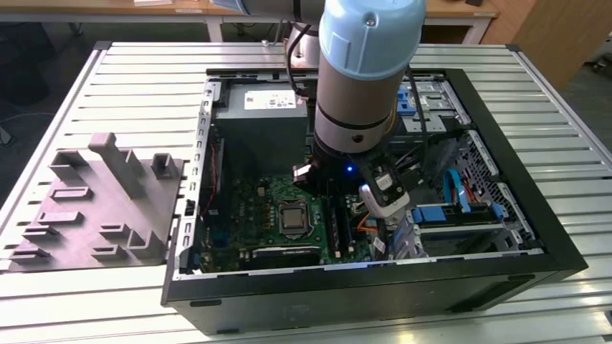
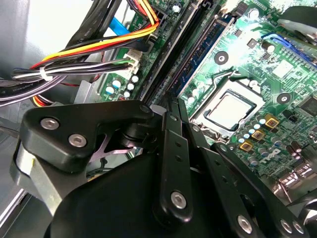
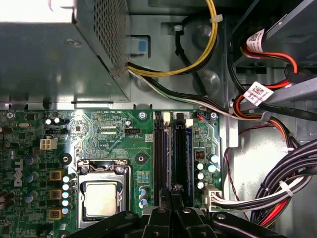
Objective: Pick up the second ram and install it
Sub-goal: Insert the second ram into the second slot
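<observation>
The second ram [image 3: 171, 153] is a long, thin dark stick standing on edge along the motherboard's memory slots [image 3: 159, 148]. It runs out from between my fingertips [image 2: 174, 64]. My gripper [image 3: 171, 192] [image 2: 171, 106] is shut on its near end, low inside the open computer case [image 1: 535, 215]. In the exterior view the gripper [image 1: 332, 208] hangs under the arm's wrist, over the slots beside the processor socket [image 1: 289, 218]. Another memory stick [image 2: 210, 42] [image 3: 181, 153] sits in the neighbouring slot.
The power supply [image 1: 258, 122] [image 3: 49, 54] stands just beyond the slots. Cable bundles [image 3: 292, 188] [image 2: 99, 44] lie close beside the slots. Blue drive brackets [image 1: 454, 211] fill the case's side at the exterior view's right. A grey moulded fixture [image 1: 96, 201] rests on the slatted table at the left.
</observation>
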`<state>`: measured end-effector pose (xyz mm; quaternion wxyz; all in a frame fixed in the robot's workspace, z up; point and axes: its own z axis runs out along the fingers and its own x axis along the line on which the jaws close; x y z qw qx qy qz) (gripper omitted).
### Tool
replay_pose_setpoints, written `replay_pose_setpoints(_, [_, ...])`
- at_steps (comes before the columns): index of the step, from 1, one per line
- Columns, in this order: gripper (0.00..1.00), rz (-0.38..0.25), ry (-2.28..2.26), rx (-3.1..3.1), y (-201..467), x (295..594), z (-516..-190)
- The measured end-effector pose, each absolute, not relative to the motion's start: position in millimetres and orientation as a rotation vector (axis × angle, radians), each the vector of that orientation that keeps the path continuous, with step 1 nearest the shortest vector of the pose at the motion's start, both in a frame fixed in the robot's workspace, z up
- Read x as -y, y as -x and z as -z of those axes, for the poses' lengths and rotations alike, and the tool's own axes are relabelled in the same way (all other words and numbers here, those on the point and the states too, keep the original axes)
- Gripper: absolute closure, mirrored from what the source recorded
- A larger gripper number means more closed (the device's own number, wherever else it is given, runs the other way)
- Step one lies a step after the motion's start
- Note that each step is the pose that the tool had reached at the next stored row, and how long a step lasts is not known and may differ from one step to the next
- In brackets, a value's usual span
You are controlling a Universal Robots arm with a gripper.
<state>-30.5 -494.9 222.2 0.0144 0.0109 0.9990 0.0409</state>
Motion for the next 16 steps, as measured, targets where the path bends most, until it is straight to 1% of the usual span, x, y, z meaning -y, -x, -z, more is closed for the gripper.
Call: replay_pose_setpoints(16, [0.88, -0.125, -0.034, -3.110, 31.2, 494.9, -219.4])
